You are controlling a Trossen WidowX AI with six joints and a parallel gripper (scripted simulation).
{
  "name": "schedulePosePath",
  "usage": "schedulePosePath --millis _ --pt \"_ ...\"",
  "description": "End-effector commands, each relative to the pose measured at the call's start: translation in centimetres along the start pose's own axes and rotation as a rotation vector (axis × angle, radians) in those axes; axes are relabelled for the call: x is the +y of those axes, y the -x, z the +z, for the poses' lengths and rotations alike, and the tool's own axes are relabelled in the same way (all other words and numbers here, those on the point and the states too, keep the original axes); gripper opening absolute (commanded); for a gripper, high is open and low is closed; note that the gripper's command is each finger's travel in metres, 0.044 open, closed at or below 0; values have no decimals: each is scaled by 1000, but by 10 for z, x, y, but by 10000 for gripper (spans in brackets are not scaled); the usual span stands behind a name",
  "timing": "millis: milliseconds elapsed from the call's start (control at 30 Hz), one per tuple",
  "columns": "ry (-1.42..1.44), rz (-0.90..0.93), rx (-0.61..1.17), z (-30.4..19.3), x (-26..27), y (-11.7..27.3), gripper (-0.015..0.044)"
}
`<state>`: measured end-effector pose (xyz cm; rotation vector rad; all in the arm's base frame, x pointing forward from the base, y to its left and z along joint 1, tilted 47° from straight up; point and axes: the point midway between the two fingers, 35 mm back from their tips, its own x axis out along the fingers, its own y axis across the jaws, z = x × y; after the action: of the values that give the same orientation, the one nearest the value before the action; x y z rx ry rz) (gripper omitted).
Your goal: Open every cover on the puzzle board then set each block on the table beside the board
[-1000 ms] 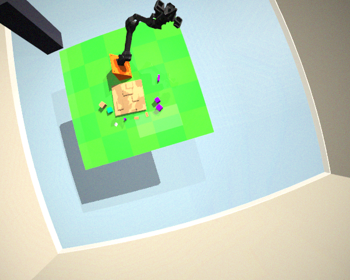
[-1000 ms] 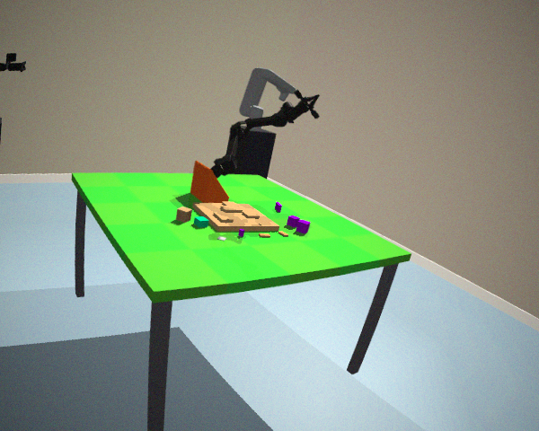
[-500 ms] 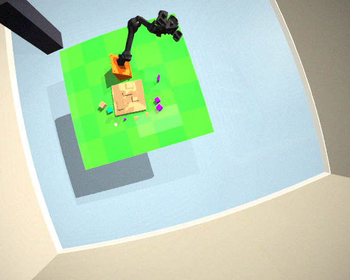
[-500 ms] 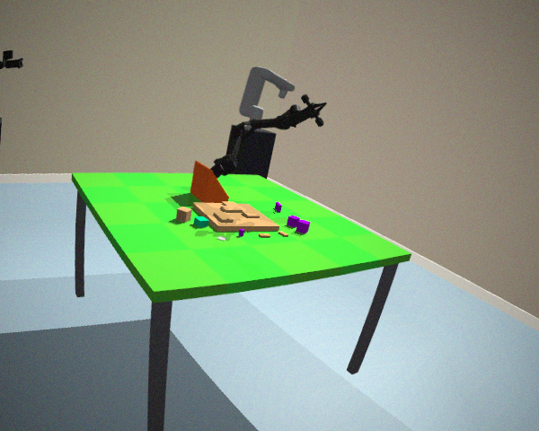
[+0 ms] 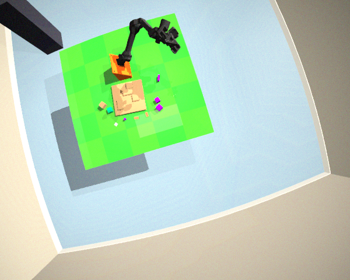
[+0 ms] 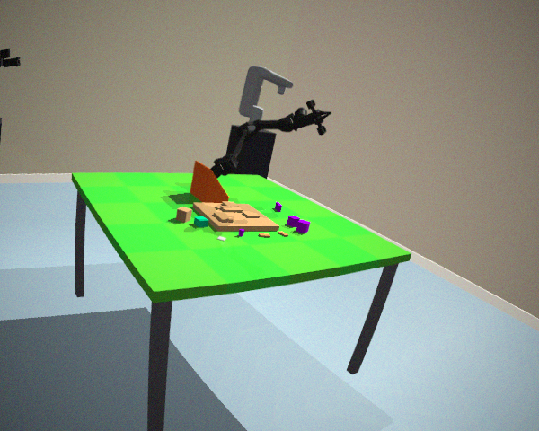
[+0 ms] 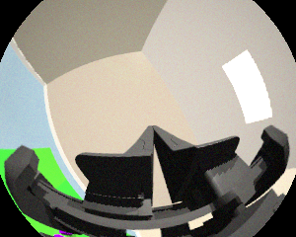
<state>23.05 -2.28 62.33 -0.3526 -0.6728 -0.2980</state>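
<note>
Approach to the puzzle board with an unloaded claw.
Your gripper is closed on nothing, high and well apart from the puzzle board, which lies flat beside the orange wedge. Judge which covers remain shut before descending; then lower gently, pushing sliders along their tracks and swivellers around their pins, without levering upward.

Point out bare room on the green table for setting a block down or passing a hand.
Top view: broad patches between the white piece and the table's bottom edge, and from the purple cubes to its right edge. Crowded: the board's lower-left corner, with tan and teal blocks.
</note>
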Motion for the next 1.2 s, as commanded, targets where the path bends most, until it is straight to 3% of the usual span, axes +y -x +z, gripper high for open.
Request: schedulePosePath --millis 0,1167 --pt "8 41 51 -21 12 -6 0" --pt "47 366 501 -192 89 -3 0"
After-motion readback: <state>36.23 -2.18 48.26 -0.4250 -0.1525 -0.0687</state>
